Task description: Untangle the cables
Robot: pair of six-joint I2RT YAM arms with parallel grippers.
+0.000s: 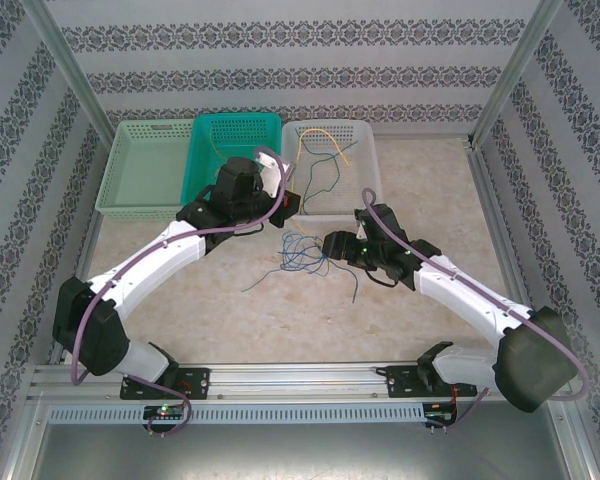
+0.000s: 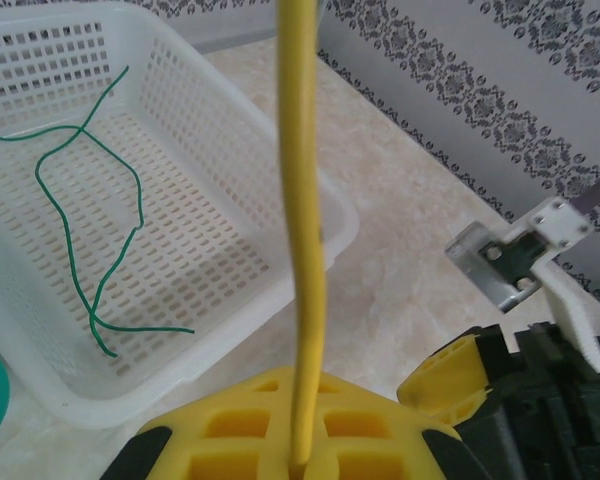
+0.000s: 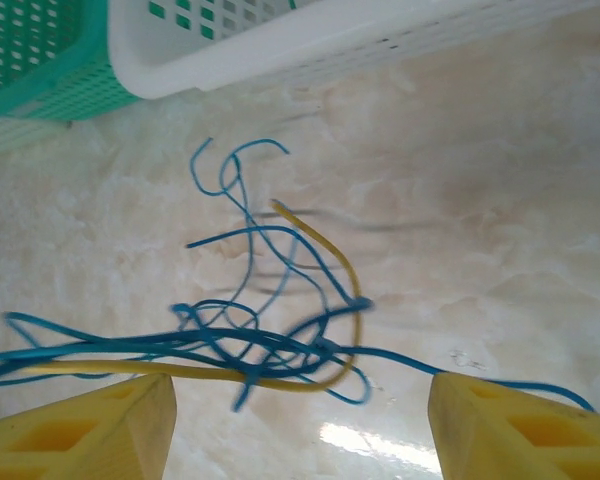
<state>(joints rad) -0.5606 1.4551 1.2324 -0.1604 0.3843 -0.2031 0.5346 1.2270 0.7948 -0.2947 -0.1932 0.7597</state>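
A tangle of blue cables point(image 1: 302, 255) lies on the table in front of the white basket point(image 1: 372, 160). In the right wrist view the blue cables point(image 3: 250, 340) are knotted with one yellow cable point(image 3: 332, 255) threaded through them. My right gripper point(image 3: 300, 440) is open well above the table, and the tangle lies across the gap ahead of its yellow fingertips point(image 3: 90, 425). My left gripper point(image 2: 300, 462) is shut on a yellow cable point(image 2: 302, 200) that rises straight up from its jaws. A green cable point(image 2: 90, 230) lies inside the white basket point(image 2: 230, 335). From above, the left gripper point(image 1: 286, 205) is at the basket's front left corner and the right gripper point(image 1: 328, 245) is beside the tangle.
A teal basket point(image 1: 235, 130) and a pale green basket point(image 1: 145, 165) stand left of the white one at the back. A yellow cable point(image 1: 320, 135) arcs over the white basket. Metal frame posts and patterned walls close in the sides. A white bracket point(image 2: 525, 250) shows near the left wrist.
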